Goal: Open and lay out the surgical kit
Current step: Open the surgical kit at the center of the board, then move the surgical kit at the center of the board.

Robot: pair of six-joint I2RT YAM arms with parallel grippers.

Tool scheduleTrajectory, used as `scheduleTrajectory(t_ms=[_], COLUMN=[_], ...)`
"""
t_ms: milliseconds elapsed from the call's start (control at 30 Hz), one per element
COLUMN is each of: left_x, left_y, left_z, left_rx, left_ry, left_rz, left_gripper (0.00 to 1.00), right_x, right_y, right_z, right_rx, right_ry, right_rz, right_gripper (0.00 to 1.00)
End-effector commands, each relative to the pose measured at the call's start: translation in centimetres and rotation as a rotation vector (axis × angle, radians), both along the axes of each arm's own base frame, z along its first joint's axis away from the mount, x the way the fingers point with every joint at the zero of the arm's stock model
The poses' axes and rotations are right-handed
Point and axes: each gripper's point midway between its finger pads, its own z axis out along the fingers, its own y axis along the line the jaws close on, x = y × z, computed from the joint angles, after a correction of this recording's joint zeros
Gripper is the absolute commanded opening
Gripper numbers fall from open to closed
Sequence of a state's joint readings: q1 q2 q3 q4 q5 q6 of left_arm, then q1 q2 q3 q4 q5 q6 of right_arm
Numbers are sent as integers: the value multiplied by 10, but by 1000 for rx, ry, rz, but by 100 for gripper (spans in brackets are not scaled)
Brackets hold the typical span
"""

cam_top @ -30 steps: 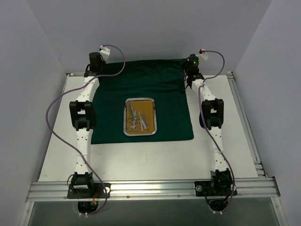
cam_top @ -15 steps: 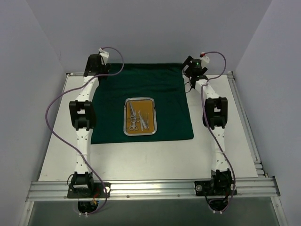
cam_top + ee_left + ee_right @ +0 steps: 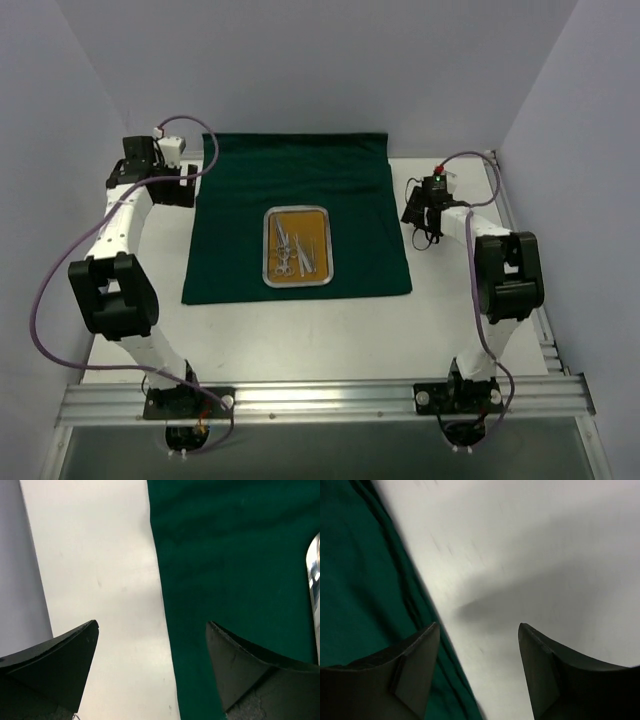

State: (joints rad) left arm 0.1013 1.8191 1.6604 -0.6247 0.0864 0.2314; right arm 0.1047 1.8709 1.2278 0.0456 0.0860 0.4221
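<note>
Both spread, holding nothing: my left gripper [image 3: 150, 632] over the green cloth [image 3: 300, 190] left edge, my right gripper [image 3: 477, 630] at its right edge. The cloth lies flat mid-worktop [image 3: 300, 335], steel tray [image 3: 297, 209] with instruments [image 3: 292, 252] centred on it. Risk: a finger snags the cloth edge, dragging the tray and scattering the instruments.

One dark green cloth [image 3: 300, 180] and one steel tray [image 3: 267, 250] sit on one white table [image 3: 300, 340]. The tray holds a cluster of silver instruments [image 3: 295, 252], at least four, though they are too small and overlapped for an exact count. There are two robot arms, a left arm [image 3: 115, 225] and a right arm [image 3: 505, 270], and two purple cables [image 3: 188, 118].
</note>
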Motion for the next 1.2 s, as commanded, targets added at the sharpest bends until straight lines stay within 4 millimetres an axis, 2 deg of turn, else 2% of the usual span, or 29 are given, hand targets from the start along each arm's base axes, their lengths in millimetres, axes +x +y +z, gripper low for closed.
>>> scheduleTrajectory(t_ms=[0, 33, 67, 100, 167, 233, 333, 500, 667, 867, 933, 967, 1000, 1067, 1133, 1167], left_x=[-71, -82, -101, -103, -124, -141, -157, -171, -169, -166, -163, -162, -163, -162, -163, -163], left_y=[-3, -3, 2, 3, 1, -2, -2, -4, -15, -35, -40, -42, -43, -45, -46, -46], left_z=[-69, -75, -86, -84, -102, -119, -138, -155, -166, -184, -185, -186, -187, -187, -186, -185], left_rx=[-53, -83, -114, -131, -163, -167, -168, -169, -198, -229, -243, -246, -251, -263, -268, -273], left_ry=[231, 249, 291, 291, 358, 410, 478, 532, 570, 619, 616, 620, 622, 627, 627, 623], left_rz=[-41, -47, -28, -31, -30, -41, -42, -54, -91, -154, -169, -173, -178, -186, -193, -194], left_gripper=[98, 99, 100, 95, 94, 93, 92, 88, 81, 73, 67, 58, 52, 44, 28, 16], right_x=[-63, -71, -85, -92, -104, -119, -136, -156, -170, -167, -167, -167, -166, -166, -166, -166], right_y=[3, 5, 7, 9, 19, 21, 28, 41, 40, 58, 59, 60, 59, 59, 59, 59], right_z=[-25, -27, -29, -30, -34, -41, -49, -54, -66, -71, -71, -69, -68, -64, -61, -59], right_rx=[-26, -23, -12, -3, 28, 20, 23, 40, 42, 122, 123, 124, 123, 124, 125, 128], right_ry=[128, 135, 144, 150, 166, 197, 222, 242, 272, 258, 257, 251, 247, 236, 232, 228], right_rz=[39, 41, 41, 44, 72, 70, 76, 100, 96, 134, 134, 136, 133, 131, 133, 134], right_gripper=[59, 59, 59, 59, 59, 59, 59, 58, 55, 35, 25, 22, 17, 13, 4, 1])
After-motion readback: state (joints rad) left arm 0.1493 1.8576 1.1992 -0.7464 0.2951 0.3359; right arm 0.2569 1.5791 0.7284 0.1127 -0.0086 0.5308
